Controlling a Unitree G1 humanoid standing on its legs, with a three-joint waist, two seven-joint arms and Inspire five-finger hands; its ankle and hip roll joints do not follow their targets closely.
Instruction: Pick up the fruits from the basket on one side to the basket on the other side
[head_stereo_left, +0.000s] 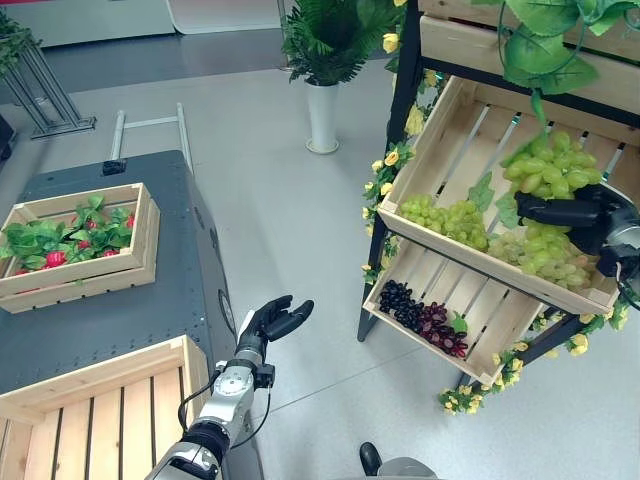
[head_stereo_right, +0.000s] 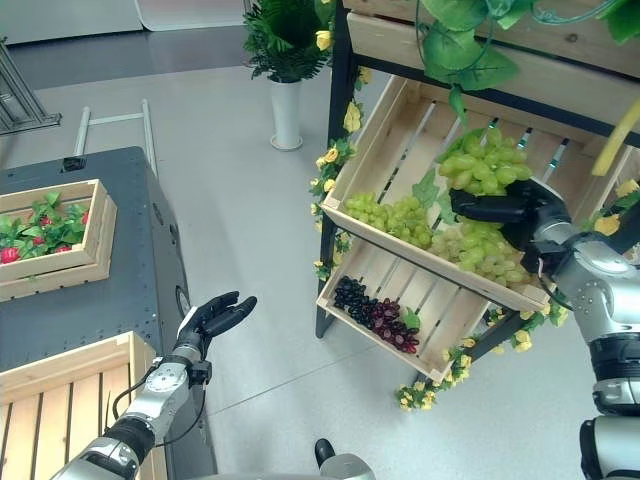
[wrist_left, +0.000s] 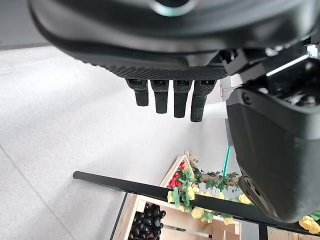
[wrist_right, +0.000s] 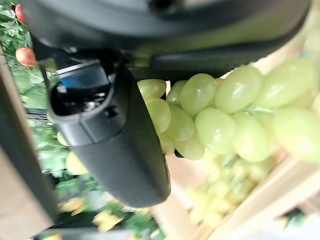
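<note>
I have the right hand (head_stereo_right: 505, 208) inside the upper slatted wooden crate (head_stereo_left: 455, 125) of the black shelf rack, its fingers (head_stereo_left: 545, 211) curled around a bunch of pale green grapes (head_stereo_right: 487, 165) at the crate's right end. I judge the bunch soft and easily crushed; berries may drop off, so I would hold it near the stem, under its weight. Well left of this crate, the left hand (head_stereo_left: 273, 322) hovers with relaxed fingers beside the empty light wooden crate (head_stereo_left: 95, 412) on the grey worktop (head_stereo_left: 110, 310).
</note>
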